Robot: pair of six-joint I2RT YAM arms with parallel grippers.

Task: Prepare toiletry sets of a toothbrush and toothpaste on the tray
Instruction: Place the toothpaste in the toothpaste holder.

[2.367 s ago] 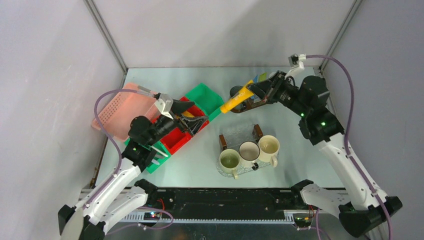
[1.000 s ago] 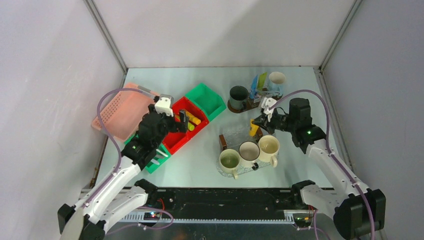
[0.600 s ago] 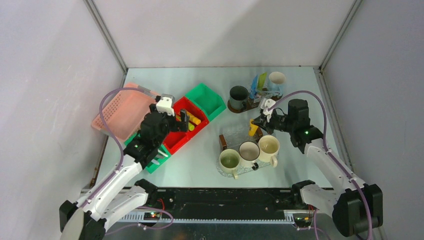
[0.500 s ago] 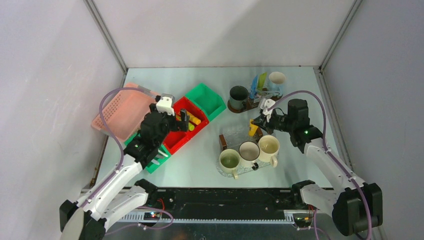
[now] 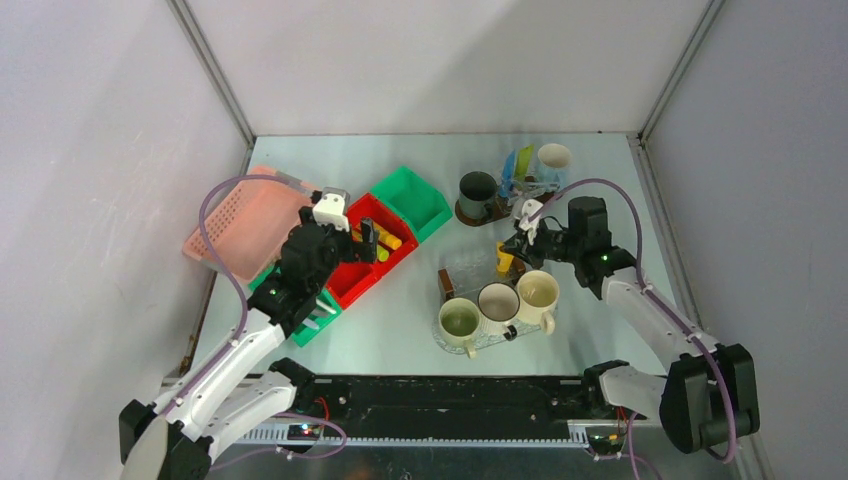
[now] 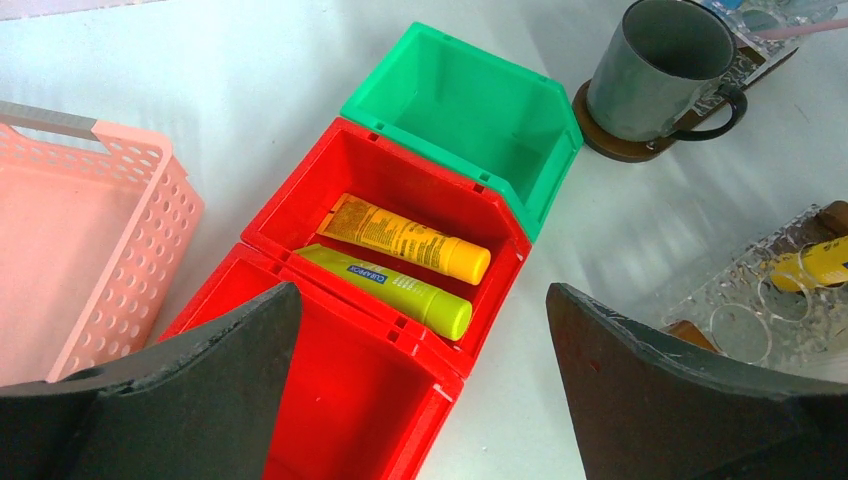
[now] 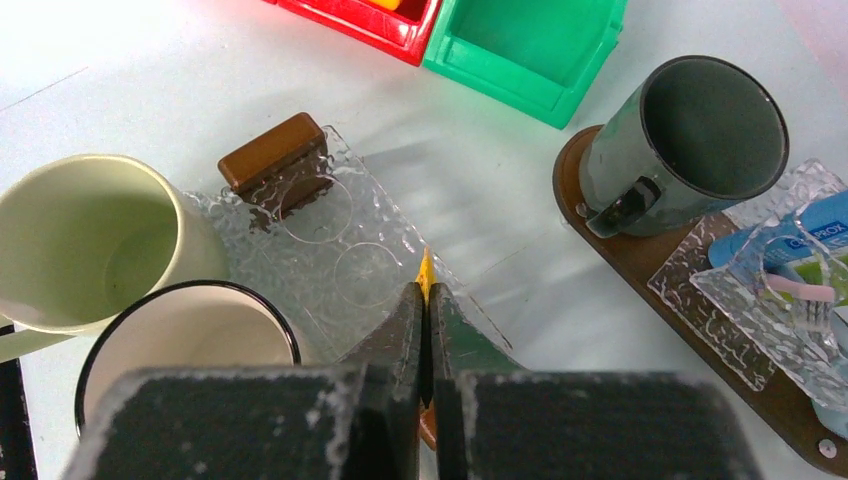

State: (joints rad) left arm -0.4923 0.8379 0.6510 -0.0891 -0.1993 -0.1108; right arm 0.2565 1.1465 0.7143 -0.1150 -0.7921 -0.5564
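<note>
Your right gripper (image 7: 425, 305) has brought the yellow tube (image 5: 505, 263) to the glass tray (image 7: 350, 235), pinching it. Your left gripper (image 6: 420, 300) hangs spread over the red bin (image 6: 395, 150).

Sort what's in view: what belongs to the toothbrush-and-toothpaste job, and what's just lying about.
Belongs to the job: glass tray; three mugs on it; yellow tube held in the right gripper; two tubes in the red bin; dark mug, with blue tube and pink toothbrush beside it.
Just lying about: pink basket; green bin.
</note>
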